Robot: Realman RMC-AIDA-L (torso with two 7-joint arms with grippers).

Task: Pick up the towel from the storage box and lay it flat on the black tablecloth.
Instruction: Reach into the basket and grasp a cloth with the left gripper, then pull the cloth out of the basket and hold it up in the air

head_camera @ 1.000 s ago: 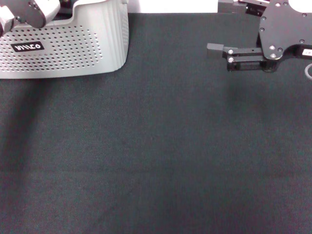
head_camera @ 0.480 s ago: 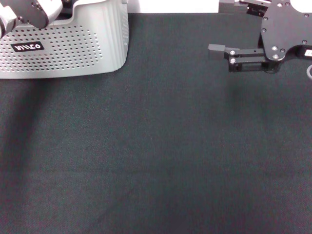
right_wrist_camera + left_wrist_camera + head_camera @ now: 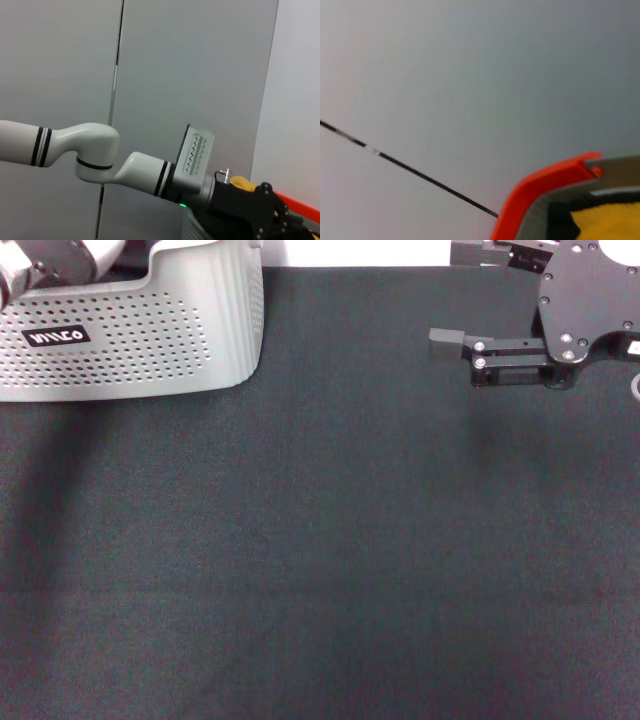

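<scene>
Two grippers, one storage box, one tablecloth

Storage box (image 3: 130,335): far left corner of black tablecloth (image 3: 330,540). Towel: not visible. Left gripper (image 3: 50,258): over the box's rim, finger state cannot be told. Right gripper (image 3: 447,340): hangs above far right of cloth, well apart from box, fingers wide open, empty.

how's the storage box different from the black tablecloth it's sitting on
The storage box is light grey; the black tablecloth is matte black. The storage box is a raised plastic shell pierced by rows of small round holes; the black tablecloth lies flat and unbroken. The storage box bears a black label with white letters; the black tablecloth is plain. The storage box fills only the far left corner; the black tablecloth spans nearly the whole head view.
</scene>
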